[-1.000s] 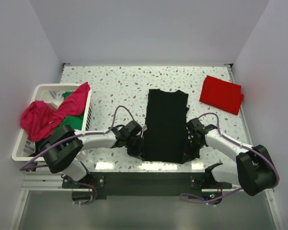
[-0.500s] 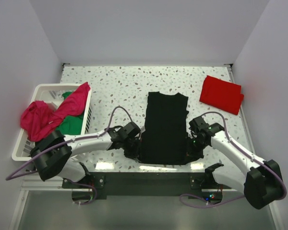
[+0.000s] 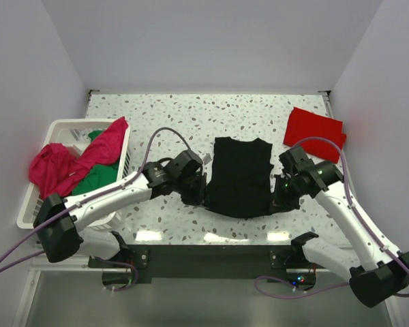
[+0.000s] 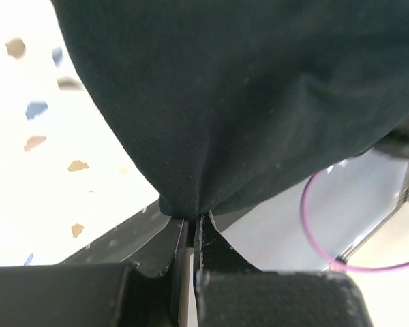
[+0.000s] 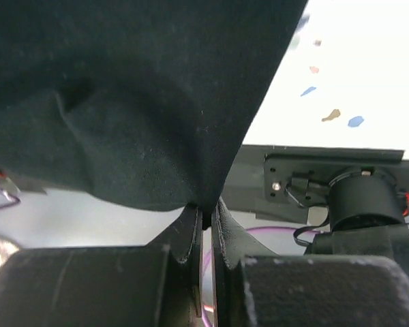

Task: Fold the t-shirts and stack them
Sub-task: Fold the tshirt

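Observation:
A black t-shirt [image 3: 240, 176] lies in the middle of the table, its near hem lifted and sagging between the two grippers. My left gripper [image 3: 194, 194] is shut on the hem's left corner, where black cloth [image 4: 211, 116] bunches into the jaws. On the hem's right corner my right gripper [image 3: 283, 196] is shut, the black cloth [image 5: 136, 102] hanging from its jaws. A folded red t-shirt [image 3: 313, 129] rests at the back right. A magenta-pink t-shirt [image 3: 75, 163] and a green one [image 3: 99, 177] spill out of the basket.
A white slatted laundry basket [image 3: 35, 212] stands on the table's left side. The black base rail [image 3: 211, 262] runs along the near edge. Purple cables [image 3: 167, 136] arch over both arms.
Both grippers have lifted the black shirt's near hem and carried it toward the far side, so the shirt now looks shorter. Both arms have stretched out further.

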{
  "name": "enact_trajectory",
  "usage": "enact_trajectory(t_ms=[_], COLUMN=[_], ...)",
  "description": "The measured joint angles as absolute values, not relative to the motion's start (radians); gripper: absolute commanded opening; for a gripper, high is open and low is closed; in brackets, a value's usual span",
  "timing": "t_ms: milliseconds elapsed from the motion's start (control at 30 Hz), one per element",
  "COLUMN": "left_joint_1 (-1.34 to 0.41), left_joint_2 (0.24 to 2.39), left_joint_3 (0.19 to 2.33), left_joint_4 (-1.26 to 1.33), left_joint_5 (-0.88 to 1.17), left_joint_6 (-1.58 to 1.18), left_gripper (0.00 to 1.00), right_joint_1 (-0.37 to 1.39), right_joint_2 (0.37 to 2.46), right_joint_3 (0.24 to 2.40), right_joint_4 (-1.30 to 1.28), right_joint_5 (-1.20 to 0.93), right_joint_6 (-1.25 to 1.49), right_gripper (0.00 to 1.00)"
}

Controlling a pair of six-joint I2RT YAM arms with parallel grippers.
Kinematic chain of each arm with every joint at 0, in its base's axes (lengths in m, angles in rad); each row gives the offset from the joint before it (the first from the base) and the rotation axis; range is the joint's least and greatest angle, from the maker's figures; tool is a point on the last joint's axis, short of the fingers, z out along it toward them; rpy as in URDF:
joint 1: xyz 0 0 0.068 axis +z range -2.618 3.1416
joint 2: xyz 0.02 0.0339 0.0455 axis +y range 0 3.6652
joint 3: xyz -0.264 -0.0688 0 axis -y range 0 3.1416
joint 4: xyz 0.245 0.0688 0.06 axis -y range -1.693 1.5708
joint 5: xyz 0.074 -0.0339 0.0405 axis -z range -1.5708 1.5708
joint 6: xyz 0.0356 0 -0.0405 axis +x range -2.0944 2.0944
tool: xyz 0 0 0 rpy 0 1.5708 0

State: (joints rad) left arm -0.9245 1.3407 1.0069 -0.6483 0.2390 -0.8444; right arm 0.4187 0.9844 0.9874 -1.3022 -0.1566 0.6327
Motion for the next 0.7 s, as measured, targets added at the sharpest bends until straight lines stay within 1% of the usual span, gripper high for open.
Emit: enact_trajectory(t_ms=[233,367,700], left_joint_1=[-0.786,-0.737,-0.691], left_joint_2=[1.418,1.517,1.75], left_joint_3=[1.072,1.129,1.348], left_joint_4=[-0.627,-0.619,-0.603], left_joint_5=[0.253,0.279,0.326], left_joint_6=[-0.802,-0.758,-0.664], left_gripper=[0.0,0.0,0.0], right_joint_1=[0.417,0.397,0.228], right_joint_2=[1.155,1.24,1.393], right_joint_3=[1.087,1.142,1.221], right_joint_4=[-1.249,-1.206,-1.103], right_joint_5=[-0.09,-0.066,-0.081], right_joint_6=[0.64,0.635,0.565], right_gripper=[0.0,0.0,0.0])
